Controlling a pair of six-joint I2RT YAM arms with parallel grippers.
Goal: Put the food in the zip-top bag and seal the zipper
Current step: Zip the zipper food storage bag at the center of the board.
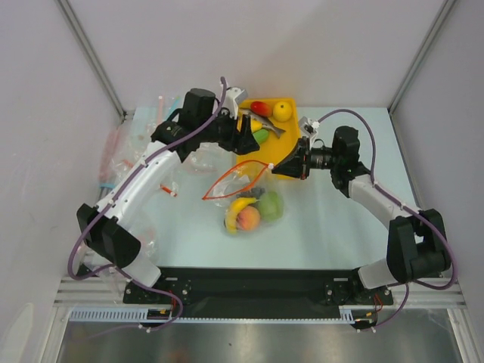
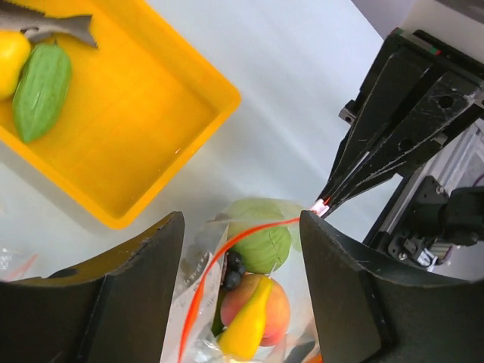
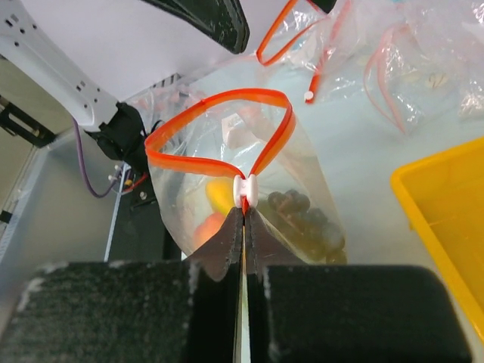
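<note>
Closest in, the bag (image 3: 299, 178) lies on the surface (image 1: 333, 219), mouth gaping, with banana (image 1: 240, 206), peach (image 1: 249, 218), green fruit (image 1: 270, 204) and grapes (image 3: 291, 203) inside. So loading looks about done, and sealing is the step now. Right fingers (image 3: 231, 234) are pinched tight on the zipper (image 3: 219, 97) at its white end clip. Left fingers (image 2: 144, 280) are spread wide and empty, above the bag by the tray (image 2: 166, 113). My guess for next: left pins the mouth's other end so the strip can be pressed together.
</note>
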